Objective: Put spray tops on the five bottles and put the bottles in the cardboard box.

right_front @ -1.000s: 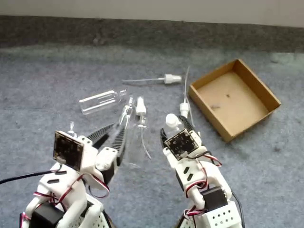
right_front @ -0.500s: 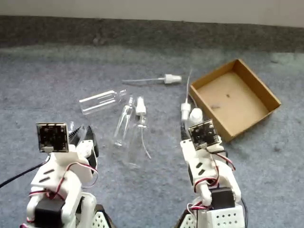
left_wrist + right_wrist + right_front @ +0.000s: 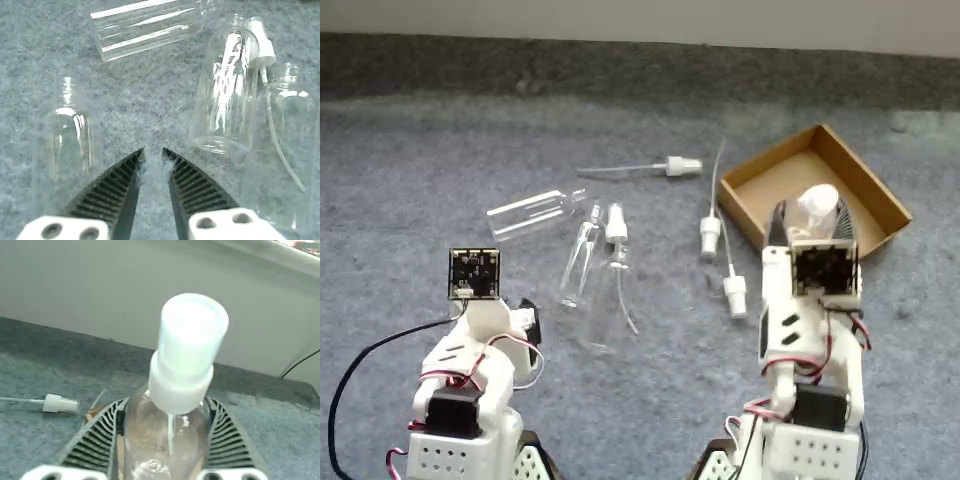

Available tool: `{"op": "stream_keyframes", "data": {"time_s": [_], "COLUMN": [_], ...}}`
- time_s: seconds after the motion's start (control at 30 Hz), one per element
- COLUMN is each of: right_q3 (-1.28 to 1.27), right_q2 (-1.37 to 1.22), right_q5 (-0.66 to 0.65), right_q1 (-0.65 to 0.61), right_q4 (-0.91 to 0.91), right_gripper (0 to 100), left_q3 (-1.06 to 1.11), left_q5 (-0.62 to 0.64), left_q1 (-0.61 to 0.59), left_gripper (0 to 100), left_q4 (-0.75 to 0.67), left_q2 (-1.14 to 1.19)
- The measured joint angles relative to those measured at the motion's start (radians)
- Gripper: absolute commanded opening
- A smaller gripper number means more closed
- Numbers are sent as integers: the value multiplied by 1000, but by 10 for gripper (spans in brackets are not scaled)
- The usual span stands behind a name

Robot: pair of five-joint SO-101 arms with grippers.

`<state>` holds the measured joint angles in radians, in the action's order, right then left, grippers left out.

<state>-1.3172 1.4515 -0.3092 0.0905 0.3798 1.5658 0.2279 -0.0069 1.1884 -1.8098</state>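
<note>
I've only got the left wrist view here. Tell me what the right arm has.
Observer: The right gripper is shut on a clear plastic bottle with a white spray top fitted.
Operator: Give me its position.
Observer: In the high view it appears over the near side of the open brown cardboard box.
Operator: Report the box contents.
Observer: No bottle lies in the part of the box floor that shows.

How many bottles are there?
5. One white-capped clear plastic bottle in the right gripper; four uncapped on the grey carpet: one crosswise, two side by side, one beside the left gripper.
</note>
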Motion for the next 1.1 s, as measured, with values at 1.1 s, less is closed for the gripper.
{"op": "stream_keyframes", "data": {"time_s": [1.1], "right_q3": [959], "right_q2": [-1758], "right_q5": [324], "right_q1": [97], "right_q4": [-626], "right_gripper": [70], "left_q3": [98], "left_q5": [-2], "left_q1": [0], "left_gripper": [5], "left_q4": [-147], "left_q2": [2]}}
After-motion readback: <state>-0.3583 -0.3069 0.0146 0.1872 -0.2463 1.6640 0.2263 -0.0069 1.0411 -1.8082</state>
